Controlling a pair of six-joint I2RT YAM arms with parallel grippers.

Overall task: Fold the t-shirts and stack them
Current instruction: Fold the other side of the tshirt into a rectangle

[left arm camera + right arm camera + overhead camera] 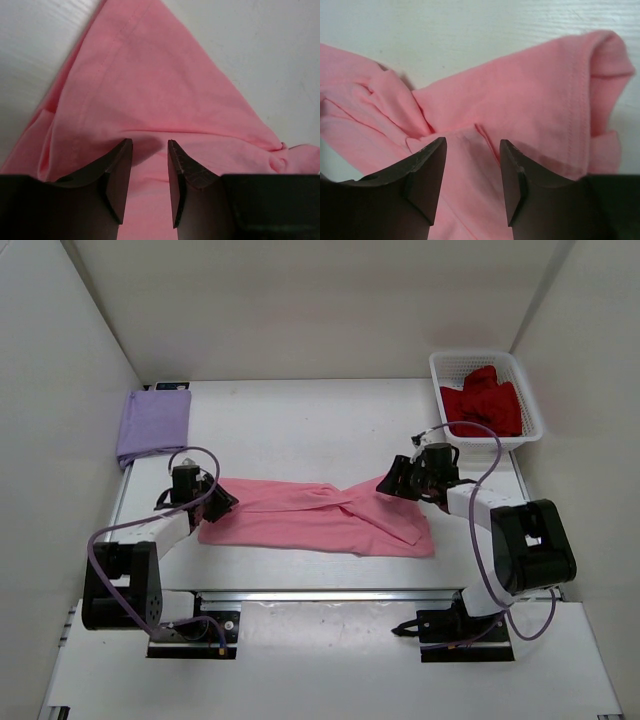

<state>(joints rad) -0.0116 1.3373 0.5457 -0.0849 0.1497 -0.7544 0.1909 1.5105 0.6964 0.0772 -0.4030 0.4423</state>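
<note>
The pink t-shirt (320, 518) lies in a long, partly folded band across the middle of the table. My left gripper (222, 502) hangs over its left end, jaws apart, with pink cloth (150, 85) lying loose beneath the gripper (150, 142). Over the shirt's bunched right end my right gripper (392, 480) also stands open. In the right wrist view the gripper (473, 141) is just above a fold and a hemmed edge of the shirt (530, 95), pinching nothing. The lavender t-shirt (153, 424) rests folded at the back left. The dark red t-shirt (482, 400) lies crumpled in the basket.
A white lattice basket (530, 390) stands at the back right corner. White walls close in the table on the left, back and right. Both arm bases sit at the near edge, with purple cables looping beside them.
</note>
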